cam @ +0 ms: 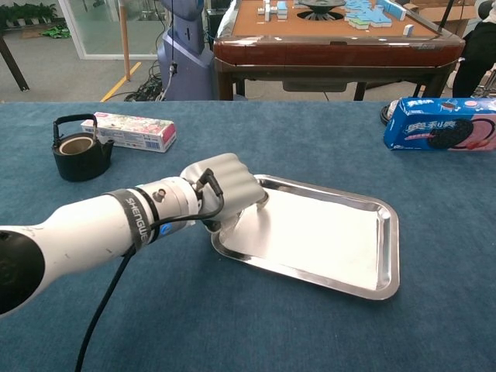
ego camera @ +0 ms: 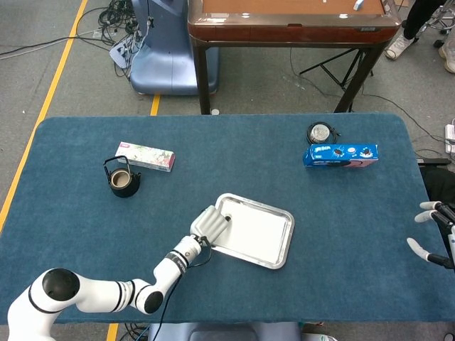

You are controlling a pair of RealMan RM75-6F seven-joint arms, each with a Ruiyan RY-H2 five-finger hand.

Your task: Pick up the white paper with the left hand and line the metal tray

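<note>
Readable writing: "SHENGWE…" on the black wrist band of the left hand; Chinese characters, too small to read with certainty, on the blue cookie box at the far right of the counter. Floral print on the long pink box far left, lettering there too small to make out.

White paper lying flat inside the tray, covering most of its floor. Tray near the middle of the counter, its left corner under the left hand. Left hand resting at that left corner, fingers curled down over the rim onto the paper's left edge; whether gripping the paper or only pressing on it, cannot tell. Paper stretching away to the right of the hand.

Right hand at the right edge of the counter, well apart from the tray, fingers spread, holding nothing.

Black teapot just near-left of the pink box. Small round dark object just beyond the cookie box.
</note>
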